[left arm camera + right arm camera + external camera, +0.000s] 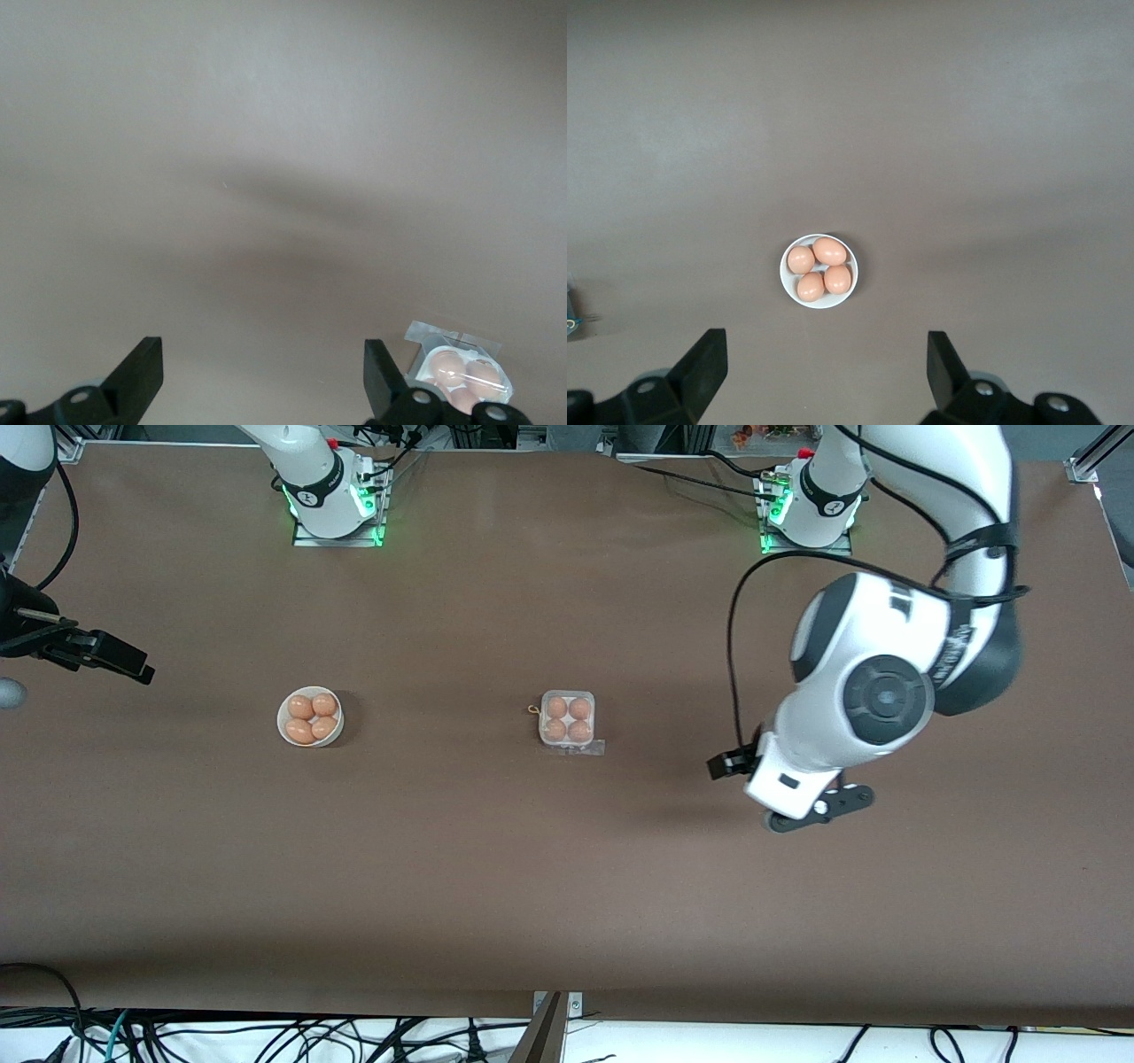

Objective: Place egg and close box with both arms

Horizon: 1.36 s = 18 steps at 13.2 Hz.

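Brown table [567, 886]; box [567, 720]; bowl [310, 716]

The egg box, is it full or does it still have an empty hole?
Full. The box holds four brown eggs, one in every cell; no cell is empty.

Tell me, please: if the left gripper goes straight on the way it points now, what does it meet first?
Probably only bare table. The left gripper is open and empty, and the box lies off to one side of its line.

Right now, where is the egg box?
In the front view the box sits mid-table holding four eggs, toward the left arm's end from the white bowl, both claws away from it.
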Motion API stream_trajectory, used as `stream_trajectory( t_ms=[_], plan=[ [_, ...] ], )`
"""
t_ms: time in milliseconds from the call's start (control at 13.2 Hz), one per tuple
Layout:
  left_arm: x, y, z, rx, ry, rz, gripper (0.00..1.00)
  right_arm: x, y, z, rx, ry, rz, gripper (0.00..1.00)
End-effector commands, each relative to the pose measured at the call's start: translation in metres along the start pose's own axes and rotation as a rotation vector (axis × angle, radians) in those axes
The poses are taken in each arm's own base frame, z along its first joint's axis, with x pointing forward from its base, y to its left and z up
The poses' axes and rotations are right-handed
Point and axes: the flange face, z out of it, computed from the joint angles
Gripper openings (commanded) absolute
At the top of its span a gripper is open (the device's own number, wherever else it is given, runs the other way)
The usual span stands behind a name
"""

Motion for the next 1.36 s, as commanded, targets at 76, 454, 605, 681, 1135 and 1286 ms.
stream_trajectory(
  t_ms=[76,454,605,681,1135,1286],
  plan=[
    [0.017,-0.107,-0.074,-0.039,0.049,0.147,1.0,-0.003,-0.002,-0.003,0.016,0.007,-0.013,1.0],
    [-0.012,-0.194,-0.117,0.039,0.095,0.262,1.0,-0.003,-0.002,-0.002,0.016,0.004,-0.013,1.0],
    [-0.037,-0.209,-0.123,0.025,0.084,0.255,1.0,-0.003,-0.004,-0.003,0.018,0.005,-0.016,1.0],
    [-0.048,-0.218,-0.129,0.017,0.086,0.246,1.0,-0.003,-0.003,-0.002,0.017,0.002,-0.014,1.0],
    [-0.075,-0.256,-0.125,-0.005,0.095,0.207,1.0,-0.003,-0.003,-0.002,0.016,0.004,-0.016,1.0],
    [-0.085,-0.255,-0.126,0.022,0.102,0.225,1.0,-0.003,-0.003,-0.003,0.016,0.005,-0.016,1.0]
  ],
)
